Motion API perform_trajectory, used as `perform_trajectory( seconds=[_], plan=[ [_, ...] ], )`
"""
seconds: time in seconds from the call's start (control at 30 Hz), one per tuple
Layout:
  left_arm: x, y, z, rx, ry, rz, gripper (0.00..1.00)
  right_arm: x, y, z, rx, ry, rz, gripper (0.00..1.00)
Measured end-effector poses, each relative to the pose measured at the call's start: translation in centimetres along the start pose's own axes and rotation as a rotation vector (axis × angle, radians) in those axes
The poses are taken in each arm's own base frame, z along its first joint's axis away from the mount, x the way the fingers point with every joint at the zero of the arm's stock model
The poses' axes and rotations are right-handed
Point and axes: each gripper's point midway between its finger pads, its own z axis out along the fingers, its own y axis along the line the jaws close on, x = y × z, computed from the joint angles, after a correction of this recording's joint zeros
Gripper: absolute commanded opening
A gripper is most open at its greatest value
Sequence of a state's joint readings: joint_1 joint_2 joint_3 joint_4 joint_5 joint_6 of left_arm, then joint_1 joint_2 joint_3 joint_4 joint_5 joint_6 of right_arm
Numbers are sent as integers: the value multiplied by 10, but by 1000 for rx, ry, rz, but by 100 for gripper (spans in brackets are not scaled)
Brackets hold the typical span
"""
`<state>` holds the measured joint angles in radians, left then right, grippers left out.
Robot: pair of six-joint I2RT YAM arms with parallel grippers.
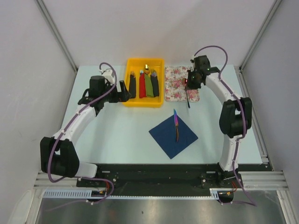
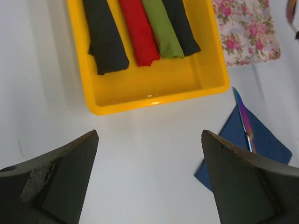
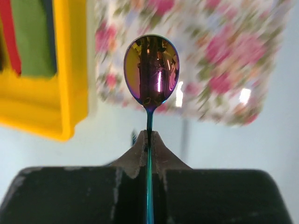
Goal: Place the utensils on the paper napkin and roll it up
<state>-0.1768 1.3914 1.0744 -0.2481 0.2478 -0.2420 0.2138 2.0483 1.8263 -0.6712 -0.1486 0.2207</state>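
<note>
The right gripper [image 3: 149, 136] pinches a spoon [image 3: 151, 70] by its thin handle, fingers [image 3: 135, 151] pressed tight against the metal. The oval bowl stands clear beyond the fingertips, glinting purple and gold. In the top view this gripper [image 1: 190, 81] hangs over the floral mat [image 1: 175, 88], which lies at the far edge of the bench [image 1: 117, 135], right of centre. The right wrist view shows the mat only as a blur behind the bowl. Whether the spoon touches it cannot be told.

The napkin [image 1: 166, 135] lies flat and turned like a diamond, right of the bench's middle and nearer its near edge. The second utensil [image 1: 176, 122] rests on it, running from about the middle towards its far corner. The wrist view shows this piece's [image 2: 244, 116] tip reaching past that corner of the napkin [image 2: 271, 144] onto the bare bench. The piece is a knife.

The left gripper [image 2: 149, 140] has its fingers [image 2: 70, 177] spread wide and holds nothing. It [image 1: 124, 91] sits just beside the left wall of a yellow tray [image 1: 145, 103], which stands at the far edge, left of the mat. Four rolled bundles [image 2: 140, 32] lie side by side in the tray: black, red, green, black.
</note>
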Motion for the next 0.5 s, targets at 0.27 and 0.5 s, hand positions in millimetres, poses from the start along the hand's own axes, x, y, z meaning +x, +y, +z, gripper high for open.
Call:
perform_trajectory(
  seconds=[0.27,0.5],
  plan=[
    [46,-17,-15,101,80,-29,95,117,78,-39,-111,133,-13,0],
    [77,-32,-28,139,116,-39,95,180,108,-38,-122,161,-26,0]
  ],
)
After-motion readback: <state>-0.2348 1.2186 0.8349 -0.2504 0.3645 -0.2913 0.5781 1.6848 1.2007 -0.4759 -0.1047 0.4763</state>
